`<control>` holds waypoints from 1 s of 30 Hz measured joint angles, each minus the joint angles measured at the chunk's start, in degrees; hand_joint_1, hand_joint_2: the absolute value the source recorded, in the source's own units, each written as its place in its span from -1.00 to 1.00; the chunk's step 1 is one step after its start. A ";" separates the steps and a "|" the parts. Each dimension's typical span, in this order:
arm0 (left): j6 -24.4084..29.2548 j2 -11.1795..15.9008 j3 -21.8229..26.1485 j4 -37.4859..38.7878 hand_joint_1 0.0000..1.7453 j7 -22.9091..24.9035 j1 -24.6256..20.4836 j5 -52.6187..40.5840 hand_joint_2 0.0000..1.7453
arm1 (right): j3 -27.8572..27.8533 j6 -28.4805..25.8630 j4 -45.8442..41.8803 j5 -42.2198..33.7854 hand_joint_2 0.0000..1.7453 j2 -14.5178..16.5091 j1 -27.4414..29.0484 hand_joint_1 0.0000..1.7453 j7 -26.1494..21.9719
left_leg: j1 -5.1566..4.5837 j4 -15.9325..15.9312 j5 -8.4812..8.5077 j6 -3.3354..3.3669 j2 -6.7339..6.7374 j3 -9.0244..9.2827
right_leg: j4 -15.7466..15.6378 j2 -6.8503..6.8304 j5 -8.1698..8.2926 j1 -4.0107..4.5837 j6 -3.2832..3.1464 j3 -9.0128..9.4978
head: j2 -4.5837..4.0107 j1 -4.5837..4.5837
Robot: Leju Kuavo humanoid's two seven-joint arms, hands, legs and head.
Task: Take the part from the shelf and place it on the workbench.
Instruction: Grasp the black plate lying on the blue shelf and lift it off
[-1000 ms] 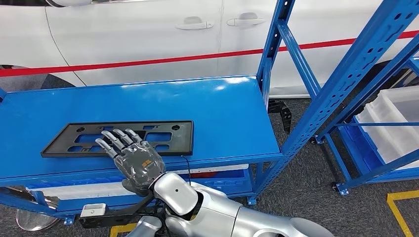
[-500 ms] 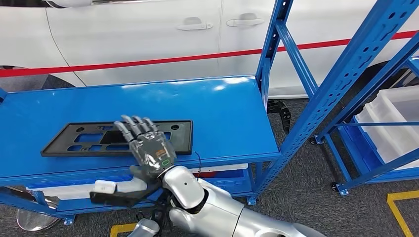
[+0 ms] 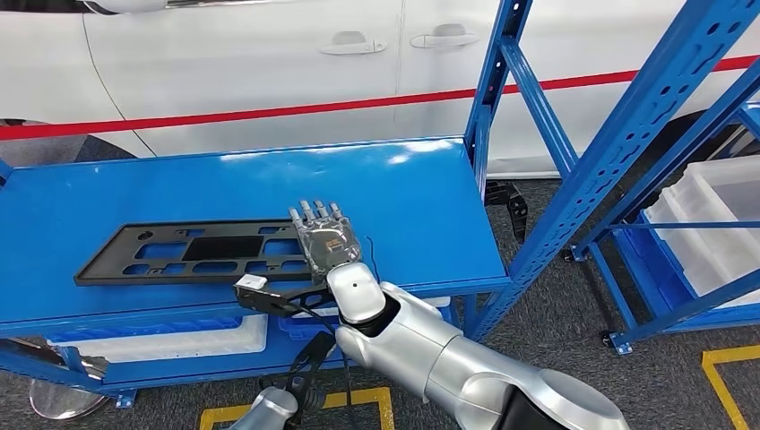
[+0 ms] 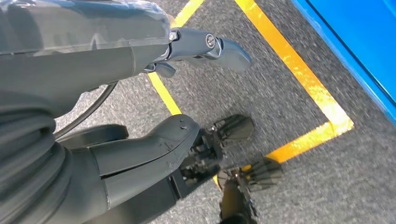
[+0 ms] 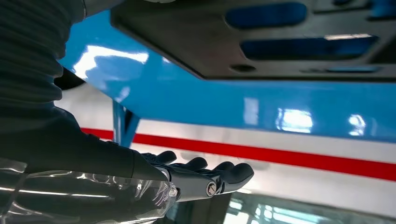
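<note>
A flat black plastic part (image 3: 179,252) with several cut-outs lies along the front of the blue shelf board (image 3: 403,193). My right hand (image 3: 326,238) is over the part's right end, palm down with its fingers stretched straight and together. In the right wrist view the fingers (image 5: 205,176) stand a little apart from the part (image 5: 261,37), and nothing is held. My left hand (image 4: 107,65) hangs low over the floor, thumb and fingers apart, with nothing in it.
A white car (image 3: 269,81) with a red stripe stands behind the shelf. Blue uprights (image 3: 497,81) and diagonal braces rise at the right. White bins (image 3: 717,224) sit in the neighbouring rack, and another (image 3: 161,339) under the shelf board. Yellow tape (image 4: 299,70) marks the grey floor.
My right hand has slid to the right along the part, from its middle to its right end, and turned to point straight ahead. The part has not moved.
</note>
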 joint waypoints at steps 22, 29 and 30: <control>-0.22 -0.99 0.11 0.00 -1.00 -0.13 -1.01 0.26 1.00 | 0.01 0.24 6.08 -4.07 1.00 0.00 -1.77 -1.00 0.58 | 0.00 0.00 0.00 0.00 0.00 0.00 | 0.00 0.01 0.00 0.01 0.00 -0.01 | 0.00 0.01; -0.22 -1.11 0.14 0.00 -1.00 -0.13 -1.11 0.26 1.00 | 0.01 0.33 7.36 -4.20 1.00 0.00 -1.91 -1.00 0.58 | 0.00 0.00 0.00 0.00 0.01 0.00 | 0.00 0.01 0.00 0.01 0.00 -0.01 | 0.00 0.01; -0.22 -1.11 0.14 0.00 -1.00 -0.13 -1.11 0.26 1.00 | 0.01 0.33 7.40 -4.20 1.00 0.00 -1.91 -1.00 0.58 | 0.00 0.00 0.00 0.00 0.01 0.00 | 0.00 0.01 0.00 0.01 0.00 -0.01 | 0.00 0.01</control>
